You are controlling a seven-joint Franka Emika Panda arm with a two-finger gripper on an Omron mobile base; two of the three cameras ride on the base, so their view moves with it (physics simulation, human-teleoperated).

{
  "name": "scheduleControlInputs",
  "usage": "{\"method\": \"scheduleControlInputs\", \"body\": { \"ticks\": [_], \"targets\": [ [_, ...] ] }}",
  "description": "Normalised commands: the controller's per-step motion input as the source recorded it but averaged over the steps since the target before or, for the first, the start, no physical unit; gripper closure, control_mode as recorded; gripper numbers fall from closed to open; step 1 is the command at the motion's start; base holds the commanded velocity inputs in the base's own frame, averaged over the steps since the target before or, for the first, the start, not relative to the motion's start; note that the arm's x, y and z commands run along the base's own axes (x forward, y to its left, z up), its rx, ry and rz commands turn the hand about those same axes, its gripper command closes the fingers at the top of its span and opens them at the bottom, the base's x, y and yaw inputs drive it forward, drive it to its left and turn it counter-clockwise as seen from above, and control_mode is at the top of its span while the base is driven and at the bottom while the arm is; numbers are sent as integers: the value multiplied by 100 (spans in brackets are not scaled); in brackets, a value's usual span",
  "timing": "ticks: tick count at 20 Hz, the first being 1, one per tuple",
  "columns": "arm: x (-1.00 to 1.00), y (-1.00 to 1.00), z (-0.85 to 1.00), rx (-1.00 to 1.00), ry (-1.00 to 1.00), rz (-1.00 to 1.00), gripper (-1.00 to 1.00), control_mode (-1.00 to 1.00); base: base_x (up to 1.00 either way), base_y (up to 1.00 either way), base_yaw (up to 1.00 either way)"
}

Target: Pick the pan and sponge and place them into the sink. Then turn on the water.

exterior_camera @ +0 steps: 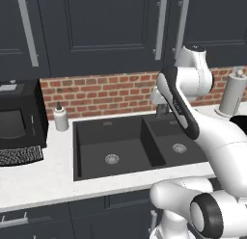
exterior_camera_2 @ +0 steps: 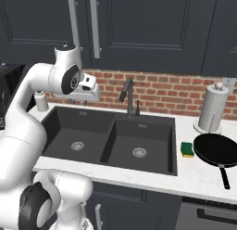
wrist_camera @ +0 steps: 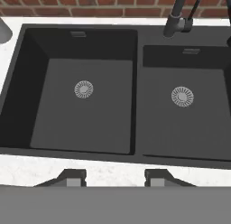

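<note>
Jaws spread, holding nothing, gripper [wrist_camera: 115, 177] hovered above the sink [wrist_camera: 135, 42]; pan [exterior_camera_2: 215, 150] and sponge [exterior_camera_2: 187, 149] sat on the counter [exterior_camera_2: 185, 175]

- Location type: domestic kitchen, computer-rendered.
- Dark double-basin sink [exterior_camera_2: 111, 131] set into a white speckled counter [exterior_camera_2: 194, 178], with a dark slim faucet [exterior_camera_2: 128, 95] at the rear edge.
- Red brick backsplash [exterior_camera: 96, 91] along the wall, dark cabinets [exterior_camera_2: 139, 29] with long silver handles above.
- Black microwave [exterior_camera: 19, 117] at the counter's left end; soap dispenser [exterior_camera: 60, 116] beside it.
- Paper towel holder [exterior_camera_2: 212, 108], black pan [exterior_camera_2: 216, 150] and sponge [exterior_camera_2: 187, 149] at the counter's right end.
- Lower cabinet fronts below the counter's front edge.
</note>
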Motion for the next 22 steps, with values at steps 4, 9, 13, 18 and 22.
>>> {"method": "scheduleControlInputs", "body": {
  "ticks": [4,9,13,18,22],
  "targets": [
    [0,0,0,0,0,0,-100,100,-1,0,0],
    [0,0,0,0,0,0,-100,100,-41,0,-1],
    [0,0,0,0,0,0,-100,100,-37,-29,-1],
    [0,0,0,0,0,0,-100,100,-1,-81,0],
    [0,0,0,0,0,0,-100,100,1,-85,0]
  ]
}}
